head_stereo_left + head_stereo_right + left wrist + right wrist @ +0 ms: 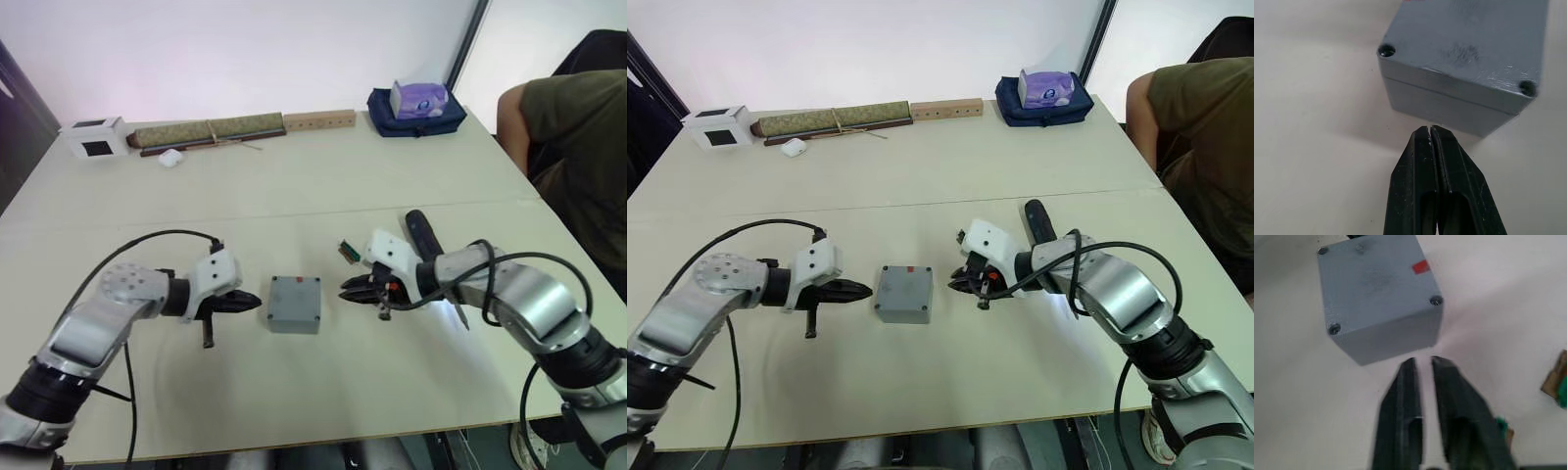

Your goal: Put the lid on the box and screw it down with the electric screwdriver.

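Lid [1374,289] already seated on box [295,305] mid-table toward the near edge, L gripper [253,303] clenched empty, R gripper [349,290] slightly parted, empty, electric screwdriver [423,236] lying behind R arm — risk: a careless nudge shifts lid off screw holes.

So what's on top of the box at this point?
The lid sits on the box, its red mark and corner screw holes showing. The closed lid hides whatever is inside.

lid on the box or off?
On. The lid sits flush on the box, seam closed along the side, red mark up. Whether screws are driven: cannot tell.
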You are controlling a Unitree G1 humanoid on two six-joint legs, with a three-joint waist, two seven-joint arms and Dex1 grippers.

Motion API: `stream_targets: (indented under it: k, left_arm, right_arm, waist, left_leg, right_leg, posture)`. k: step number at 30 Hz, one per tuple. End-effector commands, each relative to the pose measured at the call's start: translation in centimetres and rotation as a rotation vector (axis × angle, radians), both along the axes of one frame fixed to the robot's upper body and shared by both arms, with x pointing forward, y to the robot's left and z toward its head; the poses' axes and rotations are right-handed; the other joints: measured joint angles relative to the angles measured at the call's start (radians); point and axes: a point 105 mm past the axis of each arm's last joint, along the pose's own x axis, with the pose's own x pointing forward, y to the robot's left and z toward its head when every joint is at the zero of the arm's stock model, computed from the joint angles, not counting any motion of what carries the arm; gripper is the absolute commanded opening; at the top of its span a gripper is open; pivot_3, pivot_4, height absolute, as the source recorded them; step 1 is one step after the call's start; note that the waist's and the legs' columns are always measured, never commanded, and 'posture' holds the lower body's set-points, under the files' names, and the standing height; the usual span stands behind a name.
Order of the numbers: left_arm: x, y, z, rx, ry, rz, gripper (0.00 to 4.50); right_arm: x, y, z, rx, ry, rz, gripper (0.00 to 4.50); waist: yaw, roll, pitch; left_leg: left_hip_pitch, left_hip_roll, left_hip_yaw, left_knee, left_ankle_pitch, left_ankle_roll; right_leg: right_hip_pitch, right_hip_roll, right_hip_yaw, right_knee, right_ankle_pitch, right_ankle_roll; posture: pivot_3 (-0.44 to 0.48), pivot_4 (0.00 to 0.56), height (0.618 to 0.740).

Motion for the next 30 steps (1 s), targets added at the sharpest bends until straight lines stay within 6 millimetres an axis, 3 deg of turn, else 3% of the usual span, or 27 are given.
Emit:
stream_targets:
  k: [1,6,10,15,23,26,30]
  left_arm:
    - [0.3,-0.9,0.4,0.0,-0.036,-0.029,0.0]
    - [0.9,-1.8,0.7,-0.018,-0.046,-0.037,0.0]
    - [3.1,-4.2,1.8,-0.063,-0.097,-0.031,0.0]
    - [4.5,-5.1,2.6,-0.096,-0.122,-0.006,0.0]
    - [3.6,-2.6,2.3,-0.007,-0.114,0.009,0.0]
    - [2.2,-0.2,1.6,0.074,-0.08,0.003,0.0]
    - [0.5,-0.2,1.2,0.059,-0.026,-0.043,0.0]
  right_arm:
    - [-0.2,0.8,-0.2,-0.002,-0.014,0.04,0.07]
    - [-0.5,1.6,-0.5,0.014,0.03,0.061,0.07]
    - [-1.4,3.3,-0.5,0.04,0.081,0.114,0.07]
    - [-1.8,3.3,-0.4,0.035,0.103,0.122,0.07]
    - [-0.6,0.4,0.3,-0.066,-0.003,0.053,0.07]
    - [0.2,-1.2,1.6,-0.078,-0.052,0.01,0.07]
    - [1.5,-1.5,1.7,-0.059,-0.071,-0.035,0.07]
  waist:
    - [0.004,0.0,0.0]
    - [0.007,0.0,0.0]
    - [0.015,-0.001,0.0]
    - [0.005,-0.001,0.0]
    - [0.006,-0.001,0.0]
    - [0.002,-0.001,0.0]
    - [0.005,-0.001,0.0]
  left_leg:
    - [0.0,0.0,0.0,0.0,0.0,0.0]
    - [0.0,0.0,0.0,0.0,0.0,0.0]
    - [0.0,-0.001,-0.002,0.002,0.0,0.0]
    - [0.0,-0.001,-0.001,0.003,0.0,0.0]
    - [0.0,-0.001,-0.003,0.002,0.0,0.0]
    - [0.0,-0.001,-0.002,0.002,0.0,0.0]
    - [0.001,0.0,-0.002,0.002,0.0,0.0]
  right_leg:
    - [0.0,0.0,0.0,0.0,0.0,0.0]
    - [0.0,0.0,0.0,0.001,0.0,0.0]
    - [0.001,0.0,-0.002,0.002,0.0,0.0]
    - [0.001,-0.001,-0.001,0.003,0.001,0.001]
    - [0.001,0.0,-0.002,0.004,0.001,0.001]
    - [0.001,0.0,-0.002,0.004,0.001,0.001]
    - [0.0,-0.001,-0.002,0.004,0.001,0.001]
  posture:
    - [0.0,0.15,0.74]
    - [0.0,0.15,0.74]
    - [0.0,0.15,0.74]
    - [0.0,0.15,0.74]
    - [0.0,0.15,0.74]
    - [0.0,0.15,0.74]
    - [0.0,0.15,0.74]
